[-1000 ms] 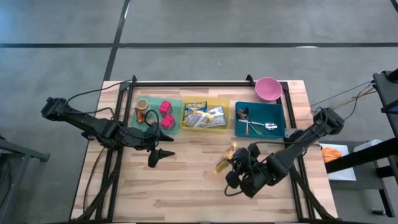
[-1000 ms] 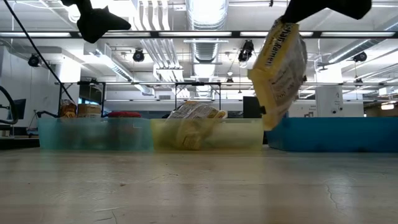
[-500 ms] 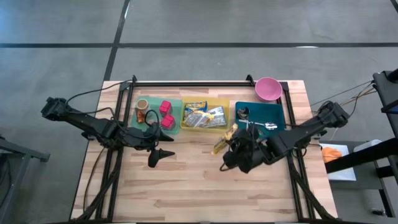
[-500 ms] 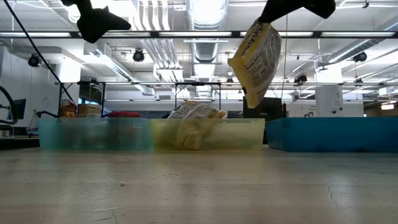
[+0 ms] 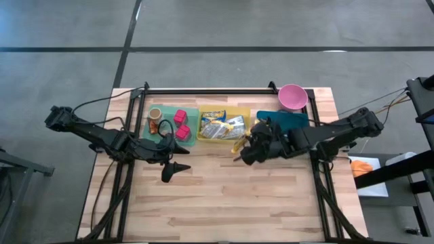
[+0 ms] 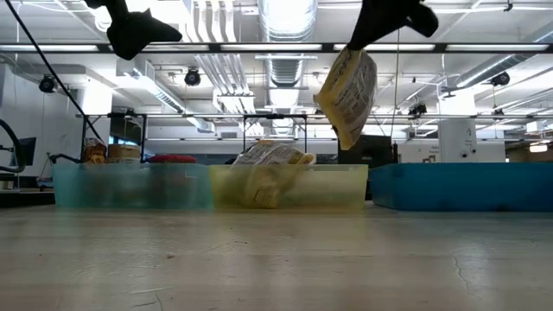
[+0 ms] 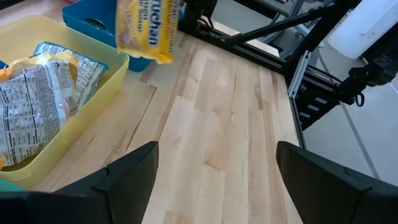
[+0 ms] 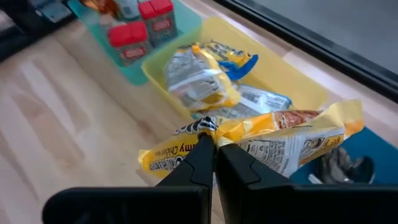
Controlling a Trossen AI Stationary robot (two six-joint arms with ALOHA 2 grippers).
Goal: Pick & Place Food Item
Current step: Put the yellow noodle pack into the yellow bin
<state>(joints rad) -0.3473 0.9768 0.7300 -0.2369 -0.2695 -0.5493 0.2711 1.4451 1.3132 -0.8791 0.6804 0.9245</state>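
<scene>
Right gripper (image 8: 214,152): fingers pinched tight on the top seam of a yellow noodle packet (image 8: 273,140), which is held hanging above the table (image 5: 224,196), just beside the near right corner of the yellow bin (image 5: 243,112) and between it and the blue tray (image 5: 298,120). Left gripper (image 5: 178,167): fingers spread wide with nothing between them, held over bare wood near the green tray (image 5: 192,112). Yellow bin: several more packets (image 8: 199,84) are contained; red-capped cups (image 8: 143,28) are kept in the green tray.

yellow packet (image 8: 273,140) reads "chic", otherwise illegible.
</scene>
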